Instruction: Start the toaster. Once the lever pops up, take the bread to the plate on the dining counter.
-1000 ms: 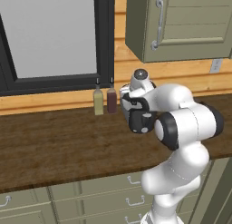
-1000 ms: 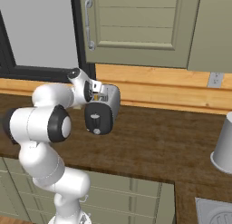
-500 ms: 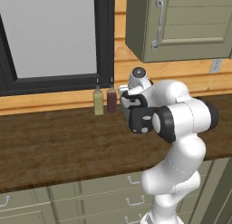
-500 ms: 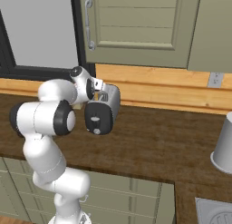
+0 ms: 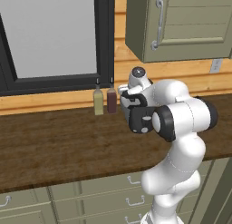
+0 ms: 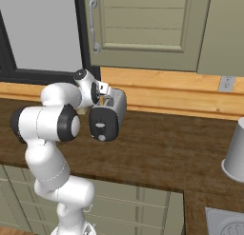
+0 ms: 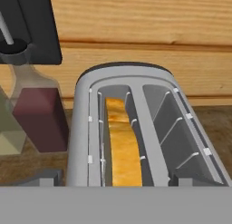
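The silver-white toaster (image 6: 116,105) stands on the dark wood worktop (image 6: 157,148) by the plank wall, its black end panel (image 5: 138,119) facing the room. In the panel's slot the lever (image 6: 99,126) is a small light tab above the round knob (image 6: 100,138). The tan-yellow bread (image 7: 122,146) sits upright in the left slot of the toaster (image 7: 131,123), its top below the rim. My gripper (image 7: 115,180) hovers right over the slots, open, its fingertips (image 7: 44,177) wide apart and holding nothing. My hand (image 5: 132,92) is above the toaster's top. The plate and dining counter are out of view.
Two slim bottles, one pale (image 5: 98,103) and one dark red (image 5: 111,100), stand just left of the toaster against the window frame (image 5: 105,37). Wall cabinets (image 6: 143,24) hang overhead. A grey cylinder (image 6: 236,155) and a sink corner (image 6: 226,224) lie to the right.
The arm's elbow has swung in closer to the toaster, and the hand has edged slightly higher above the slots. Toaster, bread and bottles have not moved.
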